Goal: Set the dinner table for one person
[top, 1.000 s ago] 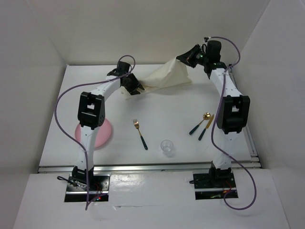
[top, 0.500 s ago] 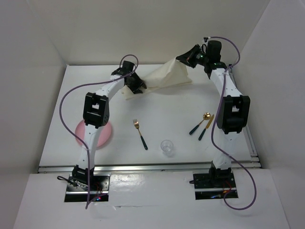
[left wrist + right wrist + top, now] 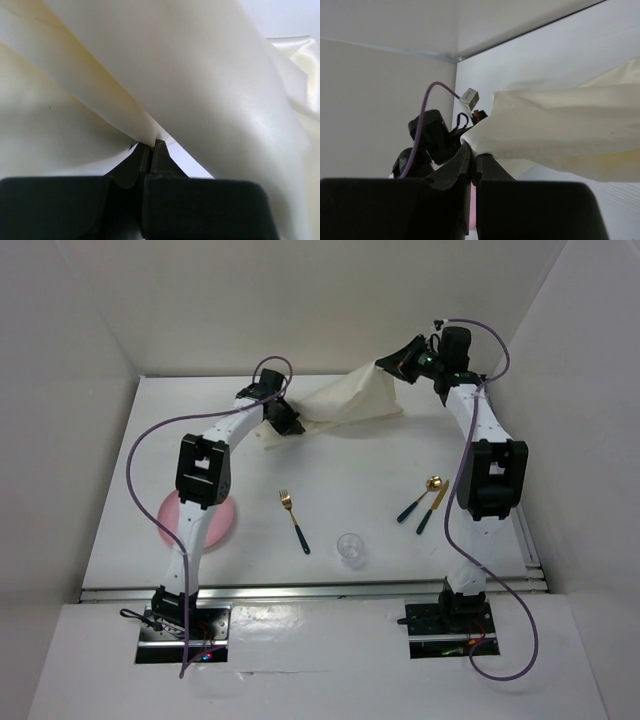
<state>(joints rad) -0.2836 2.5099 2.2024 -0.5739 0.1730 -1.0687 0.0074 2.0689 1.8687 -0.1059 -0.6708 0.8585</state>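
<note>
- Dinner table (image 3: 350, 465): rigid, smooth and fixed. It is the work surface and is not to be gripped. It carries every item in view.
- Cloth (image 3: 350, 400): lies toward the far edge of the table, with its right corner raised off the table. Judged soft, light and limp. It will sag and fold between hold points, and it may slide on the smooth table.
- Recommended hold points: two corners of one edge, pinched at the hem, so the cloth can be drawn taut and laid flat.
- Left end effector (image 3: 290, 425): clenched on a fold at the cloth's left end, low to the table. The left wrist view shows fabric nipped between the tips.
- Right end effector (image 3: 383, 365): clenched on the cloth's raised right corner, above the far edge of the table.
- Other items, toward the near half of the table: plate (image 3: 228, 522) at left, fork (image 3: 294, 520) and glass (image 3: 350, 547) at centre, spoon (image 3: 420, 498) and knife (image 3: 433, 508) at right.
- Change from one second earlier: the left end effector stood released beside the cloth's left end; it has advanced and closed on the fabric. The right corner sits slightly further right.
</note>
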